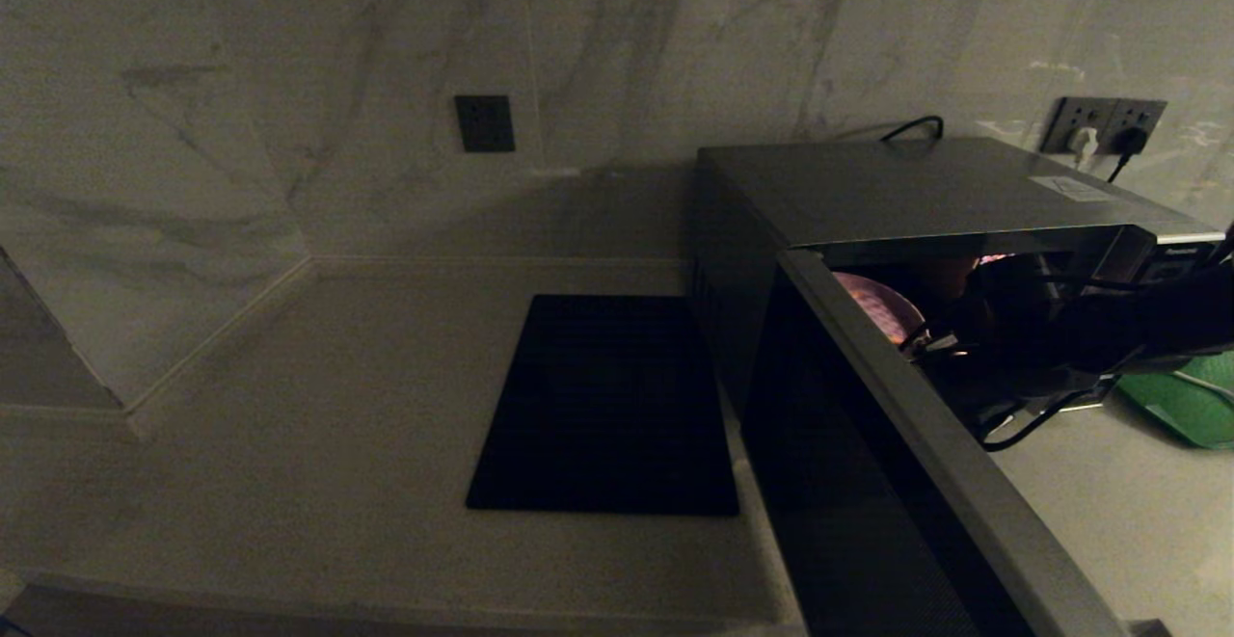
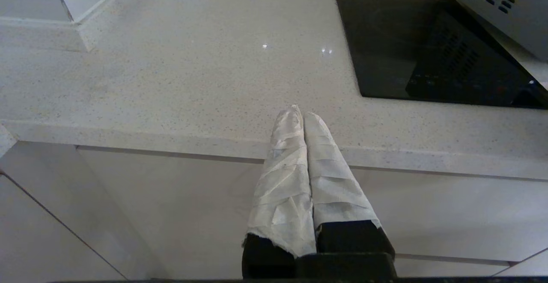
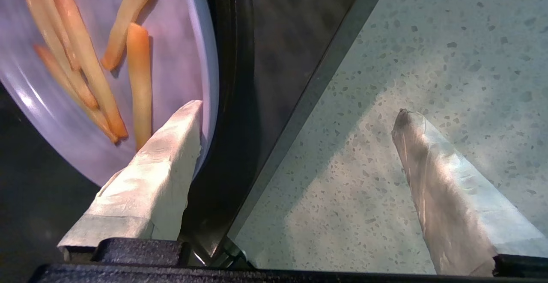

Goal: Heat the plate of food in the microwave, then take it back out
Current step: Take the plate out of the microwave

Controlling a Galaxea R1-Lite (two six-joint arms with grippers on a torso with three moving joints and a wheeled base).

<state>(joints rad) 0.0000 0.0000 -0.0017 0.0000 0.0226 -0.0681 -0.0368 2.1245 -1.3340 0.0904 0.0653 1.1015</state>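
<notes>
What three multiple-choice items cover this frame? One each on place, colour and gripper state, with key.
1. Where is the plate of food?
A. on the black mat
B. inside the microwave
C. on the green tray

2. What colour is the tray right of the microwave?
A. green
B. red
C. blue

3. How is the right gripper?
A. shut on the plate
B. shut, empty
C. open

Key: 1 B, the plate shows through the open door; 2 A, head view shows it green; 3 C, fingers spread wide, holding nothing.
</notes>
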